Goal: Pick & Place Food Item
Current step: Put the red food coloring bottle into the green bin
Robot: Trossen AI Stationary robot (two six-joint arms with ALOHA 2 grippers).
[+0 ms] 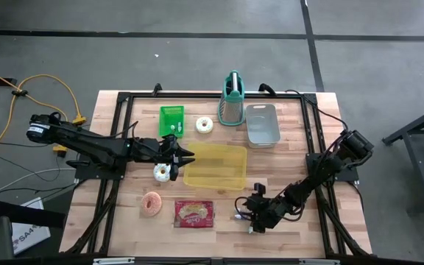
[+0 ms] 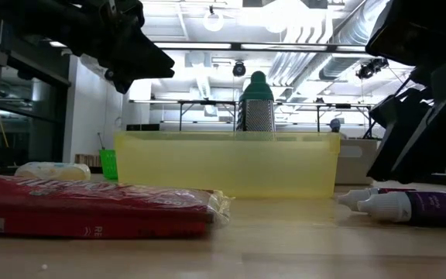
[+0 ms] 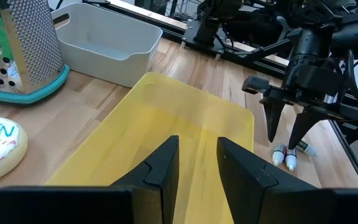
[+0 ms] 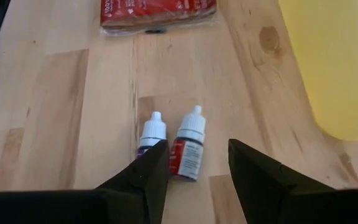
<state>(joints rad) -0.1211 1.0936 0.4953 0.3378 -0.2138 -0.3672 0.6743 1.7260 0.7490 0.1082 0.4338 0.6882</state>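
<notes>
High view: left gripper [image 1: 188, 157] sits at the near-left edge of the yellow bin [image 1: 215, 167], nothing between the fingers. A white-iced donut [image 1: 163, 172] lies just under it on the table [image 1: 124, 221]; a pink donut [image 1: 152, 203] and a red snack packet [image 1: 194, 213] lie nearer the front edge. A second iced donut [image 1: 205, 125], green basket [image 1: 171, 120], grater [image 1: 232, 99] and grey tub [image 1: 262, 124] line the back. Right gripper [image 1: 249, 217] is low at front right.

Low view: packet [image 2: 91, 208] in the foreground, bin [image 2: 227, 163] behind, two dropper bottles [image 2: 401, 205] on the right.

Left wrist view: fingers [image 3: 160, 165] narrowly apart, empty, over the bin [image 3: 166, 118]; the right gripper [image 3: 288, 134] stands open above the bottles.

Right wrist view: fingers [image 4: 148, 168] moderately open, poised over the two bottles [image 4: 173, 146], holding nothing; packet [image 4: 157, 12] beyond.
</notes>
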